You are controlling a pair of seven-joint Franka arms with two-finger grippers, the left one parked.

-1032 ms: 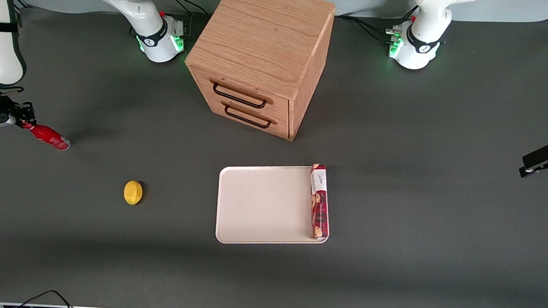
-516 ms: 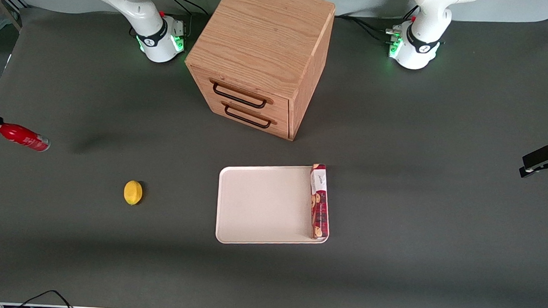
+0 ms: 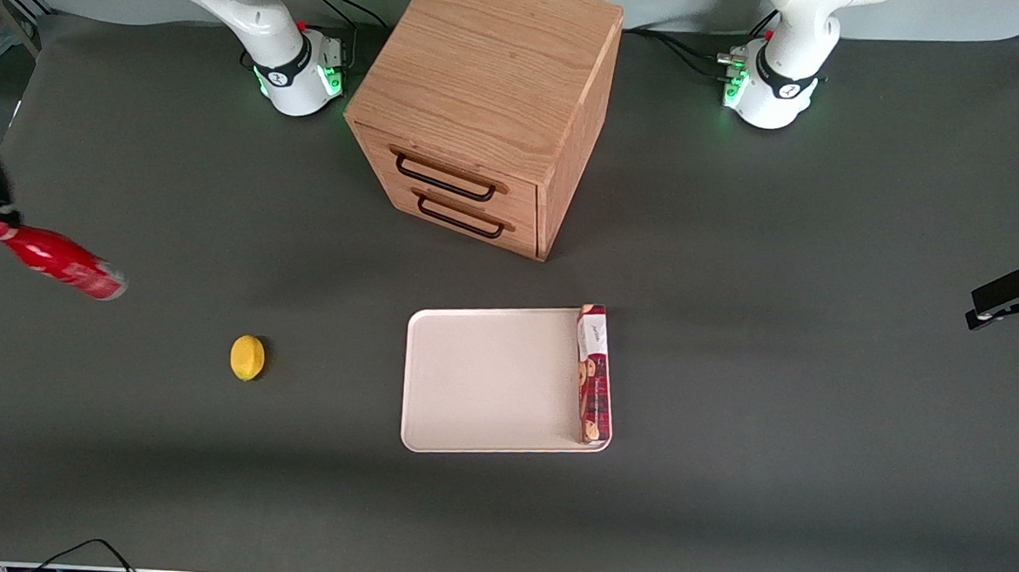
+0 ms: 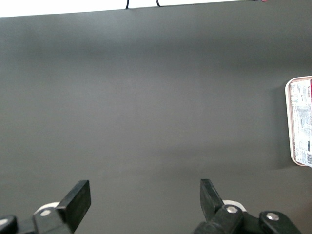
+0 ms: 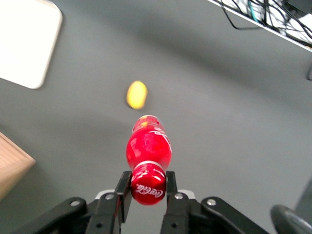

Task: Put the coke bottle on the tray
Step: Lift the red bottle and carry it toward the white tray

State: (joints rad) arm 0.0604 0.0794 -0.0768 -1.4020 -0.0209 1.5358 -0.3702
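Table (image 3: 775, 378): dark grey surface, carrying all items listed.

Wooden cabinet (image 3: 484, 102): two drawers with dark handles, standing farther from the front camera than the tray.

Tray (image 3: 487, 381): cream-white, flat on the table in front of the cabinet's drawers. A long red-and-white biscuit box (image 3: 594, 374) lies on it along the rim nearest the parked arm's end.

Coke bottle (image 3: 62, 261): held off the table at the working arm's end, tilted, base pointing toward the table's middle. It is well apart from the tray, not on it.

Gripper (image 5: 146, 187): at the extreme working-arm edge of the table, its two fingers (image 5: 124, 187) clamped on either side of the bottle's red cap.

Lemon (image 3: 248, 358): yellow, on the table between bottle and tray, touching neither.
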